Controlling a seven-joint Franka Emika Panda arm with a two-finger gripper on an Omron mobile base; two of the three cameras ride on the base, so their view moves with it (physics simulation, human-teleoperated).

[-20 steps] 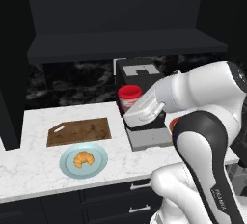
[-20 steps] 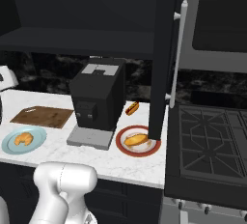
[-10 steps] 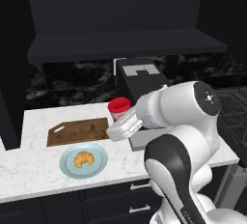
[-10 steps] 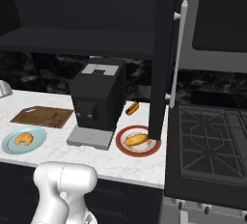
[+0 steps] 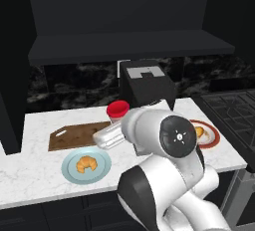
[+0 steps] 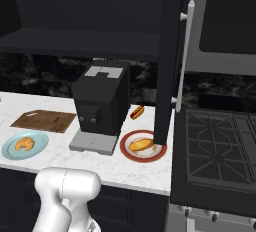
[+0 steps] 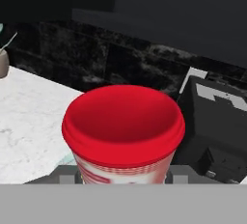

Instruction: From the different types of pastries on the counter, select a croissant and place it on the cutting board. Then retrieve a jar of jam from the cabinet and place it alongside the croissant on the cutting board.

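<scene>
above cutting board (image 5: 74, 136): arm bent leftward, hand (image 5: 113, 123) clamped around jar of jam (image 5: 118, 110), upright.

The white marble tabletop (image 6: 107, 163) carries, at the left, the brown cutting board (image 6: 44, 121) lying flat with its slot handle toward the far left end. Just in front of it sits a round light-blue plate (image 6: 11, 150) holding the croissant (image 6: 24, 144). A black coffee machine (image 6: 102, 105) stands right of the board. Right of the machine, a red-rimmed plate (image 6: 126, 148) holds an oblong pastry (image 6: 140, 144); a small hot dog lies behind it. A stove (image 6: 220, 151) adjoins the tabletop at right
</scene>
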